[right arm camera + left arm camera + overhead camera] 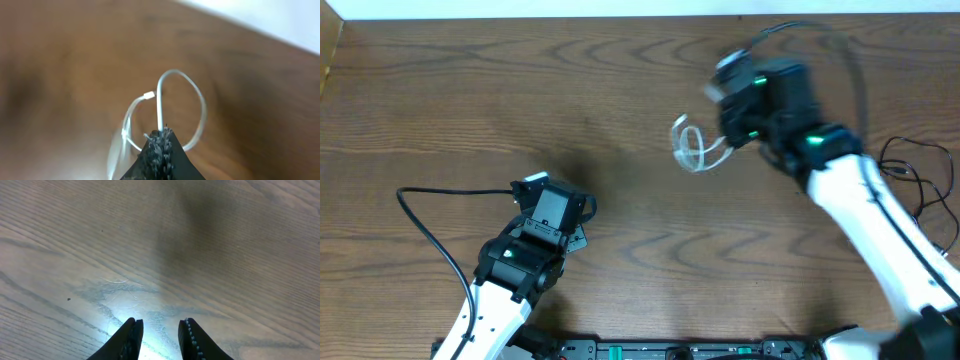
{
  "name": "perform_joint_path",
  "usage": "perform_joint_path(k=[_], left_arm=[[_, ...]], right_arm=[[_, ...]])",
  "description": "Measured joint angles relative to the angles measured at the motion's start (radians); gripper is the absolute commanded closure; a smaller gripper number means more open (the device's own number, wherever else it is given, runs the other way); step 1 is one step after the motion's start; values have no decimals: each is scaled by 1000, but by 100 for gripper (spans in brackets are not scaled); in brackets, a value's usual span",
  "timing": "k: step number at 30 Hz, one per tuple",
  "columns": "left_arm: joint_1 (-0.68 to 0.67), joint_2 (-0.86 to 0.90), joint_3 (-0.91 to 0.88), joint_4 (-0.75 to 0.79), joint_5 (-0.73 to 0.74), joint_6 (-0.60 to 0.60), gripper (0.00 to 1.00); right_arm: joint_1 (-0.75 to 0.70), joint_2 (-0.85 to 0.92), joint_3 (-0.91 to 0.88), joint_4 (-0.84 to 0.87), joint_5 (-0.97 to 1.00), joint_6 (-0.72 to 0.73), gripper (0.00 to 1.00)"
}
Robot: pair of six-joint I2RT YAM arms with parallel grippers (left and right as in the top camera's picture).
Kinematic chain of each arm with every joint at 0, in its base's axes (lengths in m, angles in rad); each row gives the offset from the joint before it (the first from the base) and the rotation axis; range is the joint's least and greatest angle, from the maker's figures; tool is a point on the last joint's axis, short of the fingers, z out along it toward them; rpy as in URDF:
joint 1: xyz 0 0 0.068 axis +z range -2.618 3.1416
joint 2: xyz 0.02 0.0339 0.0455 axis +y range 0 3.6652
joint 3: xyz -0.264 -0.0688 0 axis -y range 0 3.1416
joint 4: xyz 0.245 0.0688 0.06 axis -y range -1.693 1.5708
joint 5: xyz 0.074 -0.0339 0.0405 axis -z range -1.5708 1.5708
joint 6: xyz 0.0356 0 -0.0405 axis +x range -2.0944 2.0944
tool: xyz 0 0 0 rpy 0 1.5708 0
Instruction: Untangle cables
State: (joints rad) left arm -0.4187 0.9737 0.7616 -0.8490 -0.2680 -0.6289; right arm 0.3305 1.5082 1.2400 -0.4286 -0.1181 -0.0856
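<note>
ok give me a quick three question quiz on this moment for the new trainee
1. Where in the overhead view do the thin black cables lie?
2. True or false: the left gripper holds one of them.
3. The right gripper is shut on: A) the white cable B) a black one C) nothing
Key: 1 near the right edge of the table. 2 false, it is open with nothing between its fingers. 3 A.

overhead looks straight down on the whole table (520, 80) from well above. the wrist cameras face forward and down, close to it; right wrist and overhead share the white cable (180, 100).
</note>
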Motion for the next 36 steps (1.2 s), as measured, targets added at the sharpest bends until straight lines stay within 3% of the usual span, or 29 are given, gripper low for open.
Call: perform_joint_path(k=[10,18,28,29,33,36], left_arm=[[0,0,0,0,0,0,71],[0,0,0,0,0,0,71],[0,0,0,0,0,0,71],[0,0,0,0,0,0,70],[0,0,0,0,0,0,70],[0,0,0,0,0,0,70]], right_arm=[[-328,-156,0,-79,184,117,99],[-579,-160,0,-188,262,193,99],[-839,-146,0,-203,307,332,99],[-855,-142,0,-204,303,341,96],[-882,-125,0,-204,256,366,57],[-880,-108,0,-203,174,377,48]])
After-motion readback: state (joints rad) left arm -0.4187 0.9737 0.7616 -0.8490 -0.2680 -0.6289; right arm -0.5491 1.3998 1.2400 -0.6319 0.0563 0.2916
